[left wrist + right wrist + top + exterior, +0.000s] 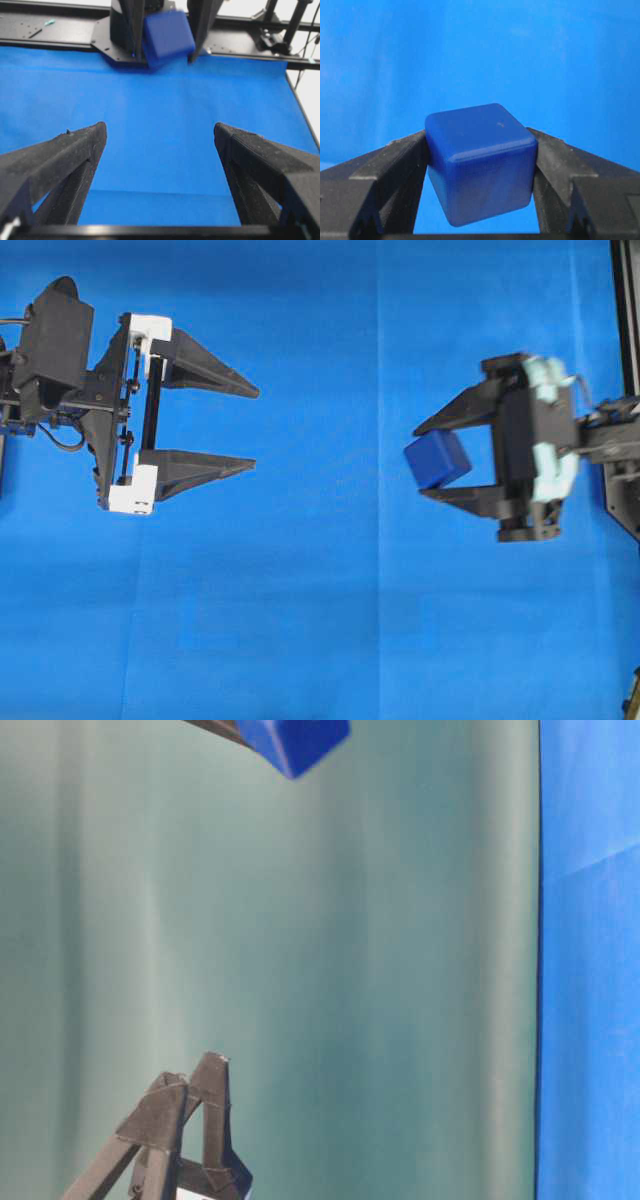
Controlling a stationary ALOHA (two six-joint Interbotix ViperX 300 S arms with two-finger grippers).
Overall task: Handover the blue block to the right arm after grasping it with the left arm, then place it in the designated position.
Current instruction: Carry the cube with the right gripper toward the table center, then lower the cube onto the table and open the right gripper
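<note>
- Handover looks done: I judge the placing step is in hand.
- Right gripper (432,460) clamps the blue block (437,459) between its fingertips, held above the blue cloth (320,620).
- Left gripper (250,428) stands wide apart, empty, well clear.
- Next: I carry the block to its spot, lower, release.

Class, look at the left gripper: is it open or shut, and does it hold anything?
Open and empty. The left gripper has its fingers spread wide with only blue cloth between them.
</note>
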